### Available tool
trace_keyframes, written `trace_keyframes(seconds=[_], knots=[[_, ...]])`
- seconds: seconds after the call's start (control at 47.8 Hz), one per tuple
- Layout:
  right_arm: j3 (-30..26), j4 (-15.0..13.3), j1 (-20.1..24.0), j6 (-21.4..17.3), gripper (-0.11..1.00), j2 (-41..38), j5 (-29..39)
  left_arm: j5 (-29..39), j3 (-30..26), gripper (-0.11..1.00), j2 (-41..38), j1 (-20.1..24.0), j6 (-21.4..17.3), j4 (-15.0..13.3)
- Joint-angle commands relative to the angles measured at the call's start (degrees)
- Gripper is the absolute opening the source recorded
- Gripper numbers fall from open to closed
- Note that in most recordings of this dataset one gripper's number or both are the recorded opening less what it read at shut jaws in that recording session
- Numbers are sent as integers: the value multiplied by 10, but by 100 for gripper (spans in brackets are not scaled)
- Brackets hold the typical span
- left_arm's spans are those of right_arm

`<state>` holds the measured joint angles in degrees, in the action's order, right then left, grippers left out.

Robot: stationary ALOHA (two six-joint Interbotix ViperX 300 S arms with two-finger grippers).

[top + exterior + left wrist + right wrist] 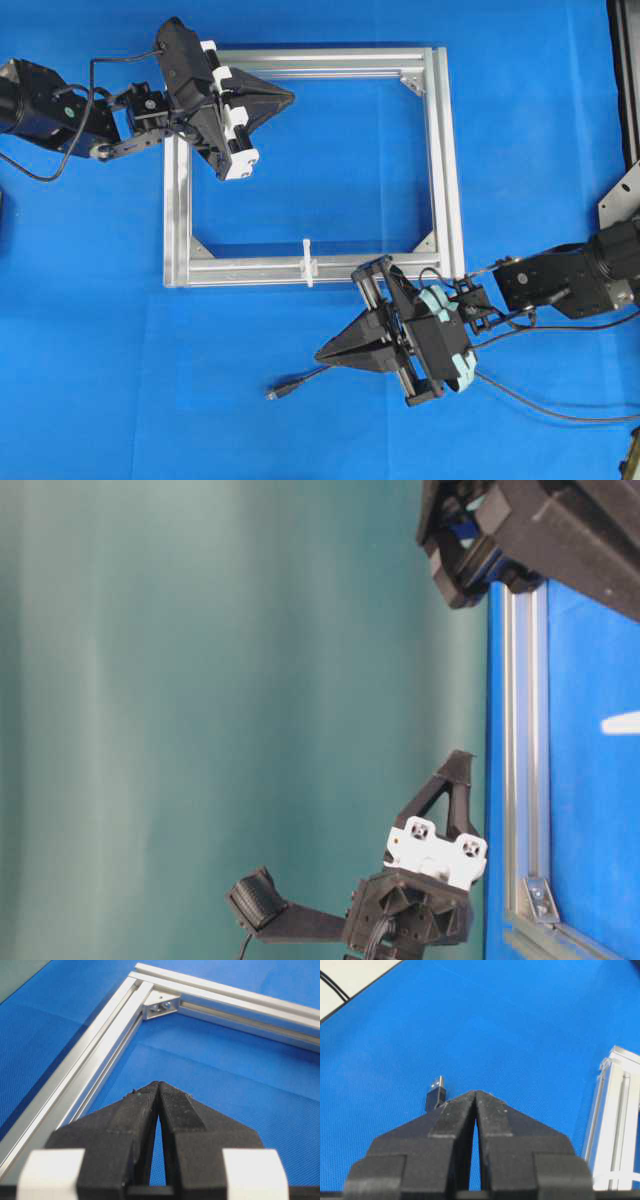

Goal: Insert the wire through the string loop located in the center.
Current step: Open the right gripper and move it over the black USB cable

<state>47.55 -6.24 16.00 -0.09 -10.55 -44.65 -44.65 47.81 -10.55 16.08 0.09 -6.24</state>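
Both grippers we see pressed shut and empty: the left gripper (287, 97) hovers over the far-left corner of the silver frame (443, 160), the right gripper (322, 355) just outside the frame's near bar. On that near bar stands the white string loop (308, 263). Beyond the right gripper, away from the frame, lies the wire (560, 410), its plug on the blue mat (90, 350). A teal backdrop (200, 680) closes the room.

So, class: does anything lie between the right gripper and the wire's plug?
The wire's thin black cable does. The right gripper, fingers shut, points past the plug, with that cable on the blue mat between them.
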Motion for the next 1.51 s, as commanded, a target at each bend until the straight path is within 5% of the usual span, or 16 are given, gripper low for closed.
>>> trace_keyframes(seconds=[0.0,0.167,0.606,0.753,1.024,1.129,1.484], knots=[[-9,-5,4,4,0,44,-4,0,-6,0,40,-5,-5,13],[-4,-38,10,-2,-5,55,17,1,1,0,41,-5,-5,13],[-8,-38,11,-40,-4,55,25,1,3,0,41,-4,-5,13],[-10,-38,12,-51,16,55,35,3,3,0,41,-4,-5,13],[-13,-37,17,-53,89,54,40,4,4,0,42,-4,-6,13],[-14,-36,17,-54,80,55,42,4,4,0,42,-4,-6,13],[-15,-18,18,-67,81,35,62,4,4,0,42,0,-7,13]])
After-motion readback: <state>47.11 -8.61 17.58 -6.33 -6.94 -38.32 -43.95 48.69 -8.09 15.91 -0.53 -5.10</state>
